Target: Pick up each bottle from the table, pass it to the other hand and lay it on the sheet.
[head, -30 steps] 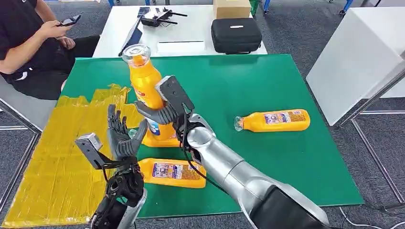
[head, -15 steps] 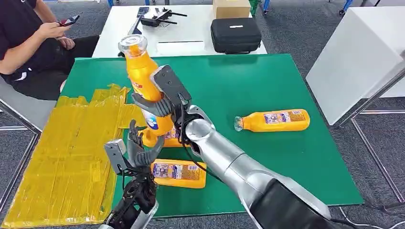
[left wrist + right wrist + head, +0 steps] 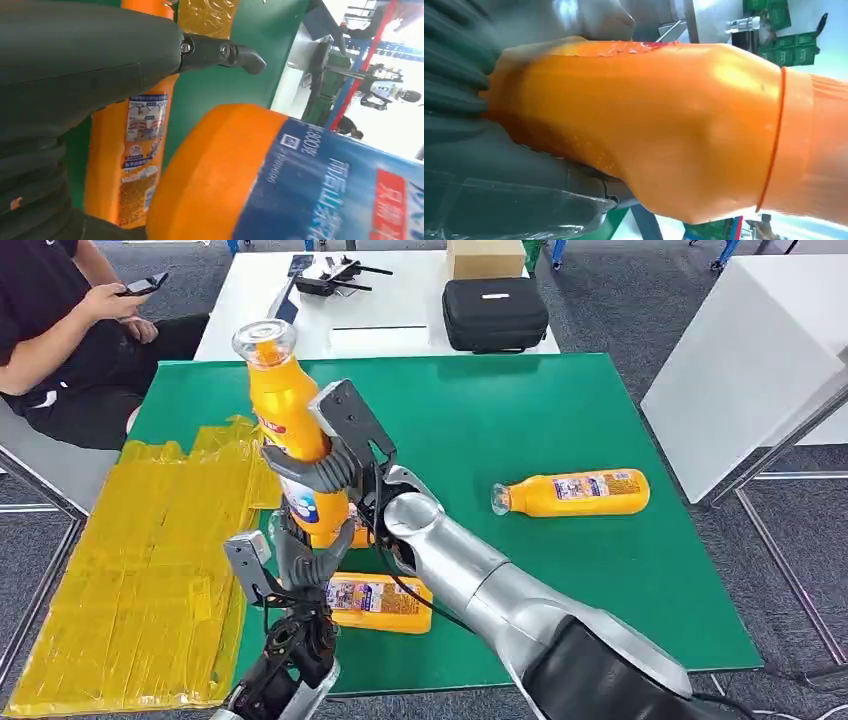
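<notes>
My right hand [image 3: 335, 455] grips an orange bottle [image 3: 285, 410] around its middle and holds it nearly upright above the green table [image 3: 520, 420], cap end up; up close, the bottle [image 3: 674, 125] lies against the right hand [image 3: 474, 150]. My left hand [image 3: 300, 560] is just under the bottle's base with its fingers spread upward and holds nothing. In the left wrist view the base [image 3: 240, 170] hangs beside the left hand [image 3: 75, 65]. A second bottle [image 3: 380, 602] lies on the table near the front edge, and a third bottle [image 3: 575, 493] lies to the right. The yellow sheet [image 3: 130, 540] covers the left side.
A person [image 3: 60, 330] sits at the back left, holding a phone. Behind the green table is a white table with a black case [image 3: 495, 312] and a cardboard box [image 3: 485, 258]. A white block [image 3: 750, 360] stands at the right.
My left hand has moved right from over the sheet's edge to under the held bottle. My right hand has shifted the bottle a little up and to the left.
</notes>
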